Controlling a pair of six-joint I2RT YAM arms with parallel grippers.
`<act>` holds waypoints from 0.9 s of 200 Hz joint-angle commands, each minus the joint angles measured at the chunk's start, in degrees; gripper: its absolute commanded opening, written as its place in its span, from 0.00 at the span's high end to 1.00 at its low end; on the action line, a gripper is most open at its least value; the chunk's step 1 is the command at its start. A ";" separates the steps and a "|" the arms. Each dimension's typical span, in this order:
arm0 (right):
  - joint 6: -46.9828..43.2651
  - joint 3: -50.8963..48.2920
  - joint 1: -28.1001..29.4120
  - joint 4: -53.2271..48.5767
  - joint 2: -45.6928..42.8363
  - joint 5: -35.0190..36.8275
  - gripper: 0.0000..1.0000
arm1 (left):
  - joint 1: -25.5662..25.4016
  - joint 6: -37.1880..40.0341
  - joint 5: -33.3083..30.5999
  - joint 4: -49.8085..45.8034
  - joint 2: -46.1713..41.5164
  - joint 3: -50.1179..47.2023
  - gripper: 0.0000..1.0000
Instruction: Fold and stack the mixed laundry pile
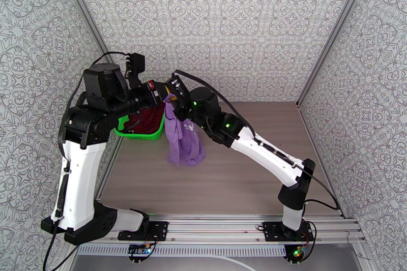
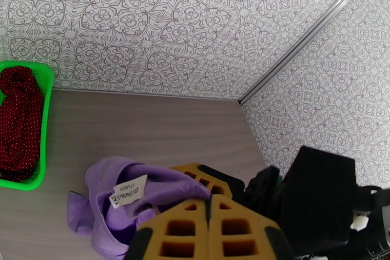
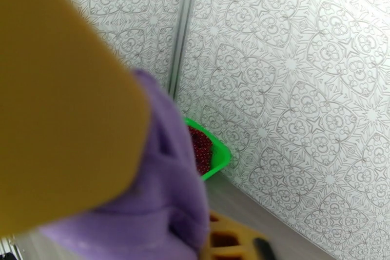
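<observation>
Up close, noted left tool (image 2: pixel 209 217) shut tight, lavender T-shirt between its pads. Found right tool (image 1: pixel 171 100) clamped on lavender T-shirt (image 1: pixel 184 140), dangling over counter (image 1: pixel 229 175). Saw dark red speckled garment (image 1: pixel 147 119) heaped in green mesh basket (image 1: pixel 140 136) just beside.

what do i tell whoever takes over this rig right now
Tools: the left tool is shut, apparently pinching the purple T-shirt; the right tool is shut on it alongside.
Things: the shirt hangs bunched over the table; the red speckled garment lies in the green basket.
Done: shirt is out of the basket, nothing folded.
Left: lay out and fold the shirt, then fetch, fold and stack the red garment.
</observation>
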 commanded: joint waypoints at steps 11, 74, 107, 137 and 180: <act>1.17 -0.52 -2.98 -5.39 -3.61 -6.86 1.00 | 1.09 3.60 1.73 -0.91 -0.81 2.40 0.56; 12.45 21.13 -12.15 -29.45 -1.51 -0.87 1.00 | -5.81 9.48 -17.32 14.26 -15.12 -31.39 0.01; 17.17 27.02 -14.67 -34.24 -1.32 1.72 1.00 | -19.84 11.16 -27.96 32.49 -23.88 -58.64 0.01; 20.59 27.35 -15.65 -35.09 -1.49 2.23 1.00 | -40.73 23.58 -55.08 51.20 -21.62 -73.51 0.01; 22.62 25.35 -15.81 -35.01 -1.72 1.92 1.00 | -47.49 29.00 -66.10 60.53 -10.09 -70.51 0.01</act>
